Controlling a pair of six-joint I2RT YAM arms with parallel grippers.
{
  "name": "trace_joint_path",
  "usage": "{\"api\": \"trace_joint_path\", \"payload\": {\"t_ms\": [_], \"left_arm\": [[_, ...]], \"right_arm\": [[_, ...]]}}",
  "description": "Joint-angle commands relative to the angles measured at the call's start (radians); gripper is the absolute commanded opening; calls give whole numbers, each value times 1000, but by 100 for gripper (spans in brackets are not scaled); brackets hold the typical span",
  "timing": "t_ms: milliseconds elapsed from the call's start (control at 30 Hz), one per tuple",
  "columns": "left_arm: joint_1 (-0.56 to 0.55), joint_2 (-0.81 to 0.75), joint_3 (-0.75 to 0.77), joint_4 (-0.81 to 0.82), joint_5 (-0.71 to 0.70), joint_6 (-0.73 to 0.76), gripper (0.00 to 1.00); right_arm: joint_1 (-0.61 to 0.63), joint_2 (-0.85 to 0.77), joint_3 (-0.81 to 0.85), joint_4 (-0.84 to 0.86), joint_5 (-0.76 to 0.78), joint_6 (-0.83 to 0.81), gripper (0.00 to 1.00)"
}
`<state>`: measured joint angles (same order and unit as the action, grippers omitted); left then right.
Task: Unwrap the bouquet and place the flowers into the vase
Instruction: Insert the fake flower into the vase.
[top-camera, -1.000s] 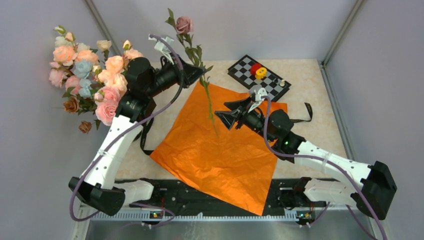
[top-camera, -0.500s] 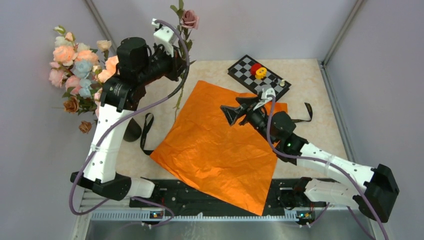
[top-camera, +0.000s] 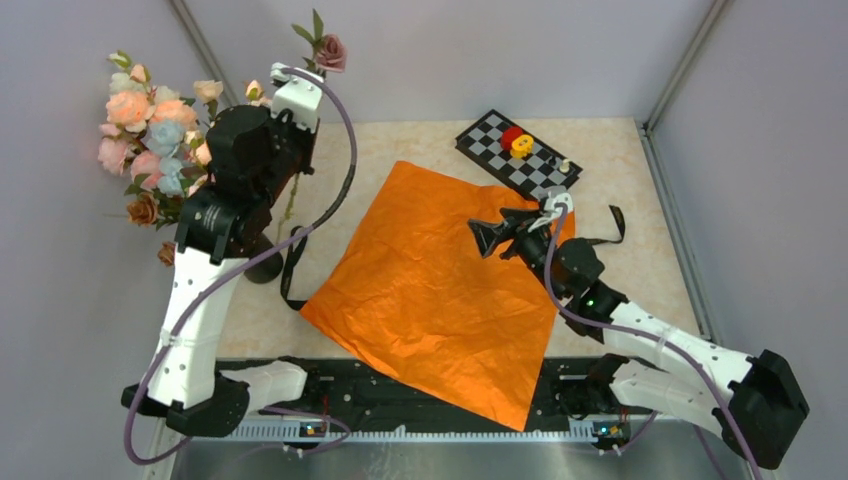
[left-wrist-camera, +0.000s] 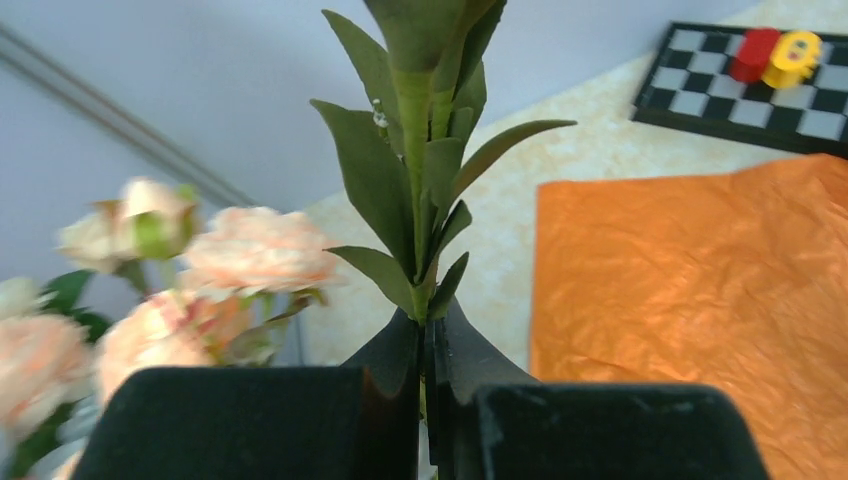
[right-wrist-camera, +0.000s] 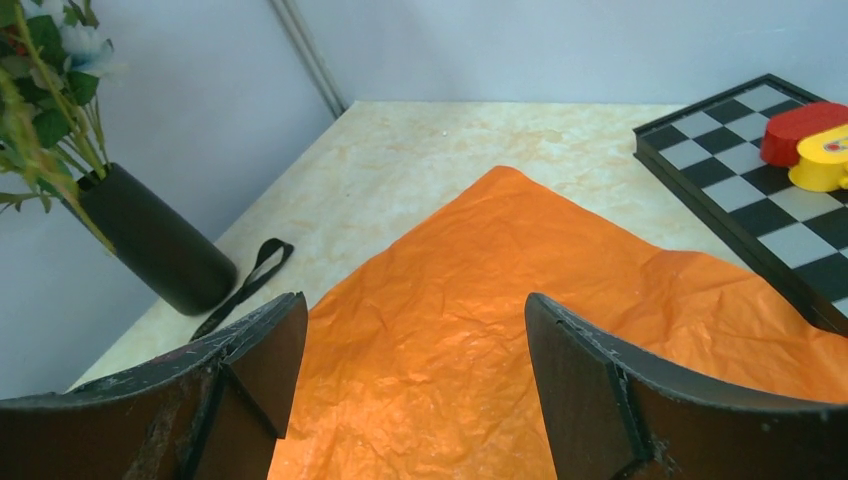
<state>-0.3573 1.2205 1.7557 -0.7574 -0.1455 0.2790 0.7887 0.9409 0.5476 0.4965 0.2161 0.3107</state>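
Left of the left claw (left-wrist-camera: 430, 335), the flowers (top-camera: 150, 135) that are already placed stand packed in the vase (right-wrist-camera: 150, 240). There is one vase. It holds well over a dozen blooms, too crowded to count exactly.

The left claw is clamped shut on one leafy stem (left-wrist-camera: 420, 200), gripped around the middle so that it stands upright. Its single mauve bloom (top-camera: 330, 52) is high above the claw. Carried this way, the stem's foot can probably drop straight into the vase, which sits below and just left of the claw.

One black ribbon (top-camera: 292, 262) lies loose on the table beside the vase. It appears to have been left there once untied.

The single orange paper (top-camera: 440, 290) lies spread flat, right of the left claw and directly under the right claw (right-wrist-camera: 412, 305). No stems are on it, so the unwrapping looks finished and this stem may be the last.

The right claw hangs wide open and holds nothing, and it probably has no work left.

Ahead of it and to its right is one board (top-camera: 520, 150) with four pieces (top-camera: 517, 141), one red, one yellow and two small ones. A second strap (top-camera: 613, 222) lies to its right.
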Motion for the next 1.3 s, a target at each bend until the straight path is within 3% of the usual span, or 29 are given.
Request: {"api": "trace_joint_path", "payload": {"t_ms": [0, 300, 633, 867, 1133, 1267], "left_arm": [[9, -70, 19, 118, -129, 87, 0], [22, -89, 16, 180, -94, 213, 0], [23, -34, -6, 249, 128, 215, 0], [44, -3, -23, 259, 80, 257, 0], [183, -24, -31, 281, 125, 229, 0], [196, -45, -36, 252, 118, 216, 0]], "right_arm": [[-39, -48, -36, 82, -29, 39, 82], [-51, -48, -49, 107, -55, 40, 82], [-52, -30, -38, 113, -75, 51, 82], [-52, -35, -37, 103, -77, 52, 82], [-52, -32, -42, 108, -86, 58, 82], [-52, -34, -43, 106, -82, 56, 81]]}}
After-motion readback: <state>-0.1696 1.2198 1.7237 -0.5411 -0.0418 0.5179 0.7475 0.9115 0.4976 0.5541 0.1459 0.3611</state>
